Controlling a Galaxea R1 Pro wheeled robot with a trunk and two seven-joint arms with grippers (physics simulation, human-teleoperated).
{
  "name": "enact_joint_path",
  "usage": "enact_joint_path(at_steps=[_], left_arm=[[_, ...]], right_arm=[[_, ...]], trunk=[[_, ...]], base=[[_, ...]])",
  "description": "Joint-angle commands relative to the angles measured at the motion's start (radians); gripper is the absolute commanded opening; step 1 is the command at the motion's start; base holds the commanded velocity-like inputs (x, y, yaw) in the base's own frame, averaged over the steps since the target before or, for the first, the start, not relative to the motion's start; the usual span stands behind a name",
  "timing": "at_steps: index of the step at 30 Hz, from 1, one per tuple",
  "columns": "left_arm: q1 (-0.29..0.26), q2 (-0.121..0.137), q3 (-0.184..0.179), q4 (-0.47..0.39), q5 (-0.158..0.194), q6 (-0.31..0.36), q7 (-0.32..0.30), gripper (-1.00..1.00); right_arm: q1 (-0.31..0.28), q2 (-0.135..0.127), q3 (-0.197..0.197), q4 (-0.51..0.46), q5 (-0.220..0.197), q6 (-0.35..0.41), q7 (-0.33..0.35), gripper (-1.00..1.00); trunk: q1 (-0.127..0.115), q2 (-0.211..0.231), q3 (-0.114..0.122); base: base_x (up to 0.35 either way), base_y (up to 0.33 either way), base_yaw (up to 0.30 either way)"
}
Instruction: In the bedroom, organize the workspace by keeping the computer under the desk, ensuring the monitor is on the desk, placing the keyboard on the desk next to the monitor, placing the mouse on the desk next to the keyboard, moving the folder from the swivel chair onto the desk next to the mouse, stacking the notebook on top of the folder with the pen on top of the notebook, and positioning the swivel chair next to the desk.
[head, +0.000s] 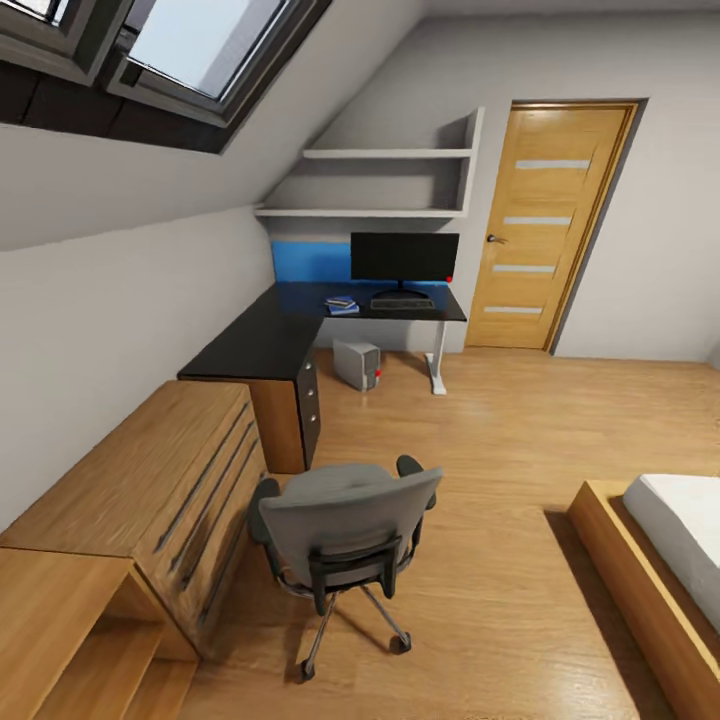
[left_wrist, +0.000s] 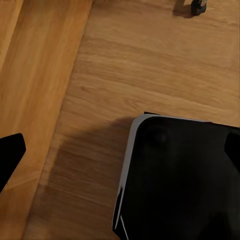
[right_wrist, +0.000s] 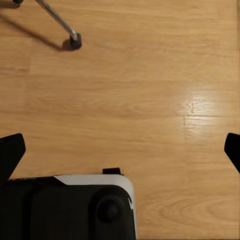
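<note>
The black L-shaped desk (head: 262, 345) stands in the far corner of the bedroom. On it the monitor (head: 404, 257) stands upright with the keyboard (head: 402, 302) in front. Left of the keyboard lies the blue folder (head: 345, 310) with the dark notebook (head: 339, 301) on top. The mouse and the pen are too small to make out. The computer (head: 357, 363) sits on the floor under the desk. The swivel chair (head: 345, 520) stands close to me, back towards me, apart from the desk. My left gripper (left_wrist: 122, 150) and right gripper (right_wrist: 121, 150) hang open over the floor, holding nothing.
A light-wood drawer chest (head: 150, 490) runs along the left wall. A bed (head: 670, 560) is at the right, a wooden door (head: 545, 225) at the far wall, shelves (head: 390, 182) above the desk. Chair casters (right_wrist: 75, 42) (left_wrist: 198, 6) lie near my dark base (left_wrist: 185, 180).
</note>
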Motion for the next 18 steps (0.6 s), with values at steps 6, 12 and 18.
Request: enact_joint_path(at_steps=[6,12,18], left_arm=[[0.0,-0.001,0.001,-0.001,-0.007,-0.001,0.007,1.0],[0.0,-0.001,0.001,-0.001,-0.007,0.0,0.007,1.0],[0.0,0.0,0.001,-0.001,-0.007,0.0,0.008,1.0]], right_arm=[[-0.001,0.0,0.009,0.002,-0.009,-0.004,-0.002,1.0],[-0.001,0.0,0.009,0.002,-0.01,-0.004,-0.002,1.0],[-0.001,0.001,0.009,0.002,-0.009,-0.005,-0.002,1.0]], trunk=[[0.001,-0.002,-0.008],[0.001,-0.002,-0.011],[0.001,-0.002,-0.013]], base=[[0.0,0.025,-0.219],[0.0,0.006,-0.229],[0.0,0.002,-0.243]])
